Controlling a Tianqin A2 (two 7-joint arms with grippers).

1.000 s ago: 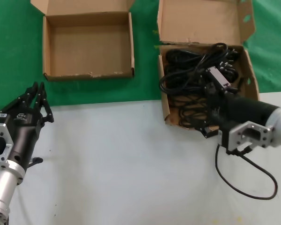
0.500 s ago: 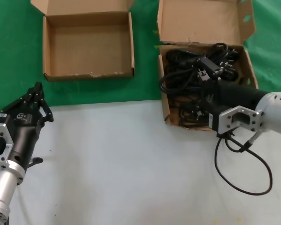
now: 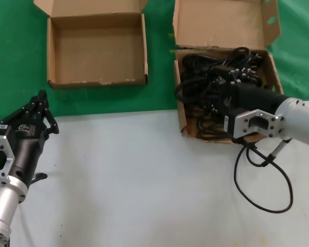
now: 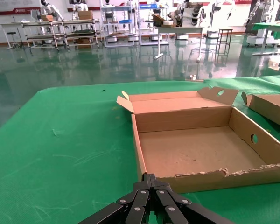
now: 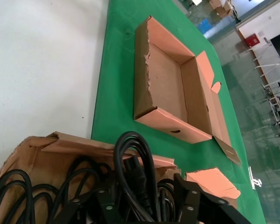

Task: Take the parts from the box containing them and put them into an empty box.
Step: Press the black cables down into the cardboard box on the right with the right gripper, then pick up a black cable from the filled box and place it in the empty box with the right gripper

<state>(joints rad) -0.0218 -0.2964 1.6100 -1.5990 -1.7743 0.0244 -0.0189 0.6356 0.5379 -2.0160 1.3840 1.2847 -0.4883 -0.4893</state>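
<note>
The right gripper (image 3: 222, 82) is down inside the full box (image 3: 224, 23), which sits on the green cloth at the far right of the counter (image 3: 144, 175). The box holds the cords (image 3: 195, 87), all piled in black loops. In the right wrist view the jaws are spread apart, and one thick loop of cord (image 5: 135, 172) stands up between the two fingers (image 5: 105, 198). The fingers are right beside the loop, but they do not pinch it. The head view cannot show this, because the arm covers the jaws there.

The empty box (image 3: 98, 49) sits at the far left of the green cloth, well apart from the full box. The left wrist view looks straight into it and shows its bare floor (image 4: 200, 149) and its ragged front wall. The right wrist view shows it from the side, past the cords.

The left gripper (image 3: 36, 110) rests at the near left of the counter, just at the edge of the green cloth. Its jaws are pressed together and hold nothing; the left wrist view shows the fingertips (image 4: 149, 186) meeting in a point. A thin black cable (image 3: 262, 190) hangs from the right arm and loops over the white part of the counter.
</note>
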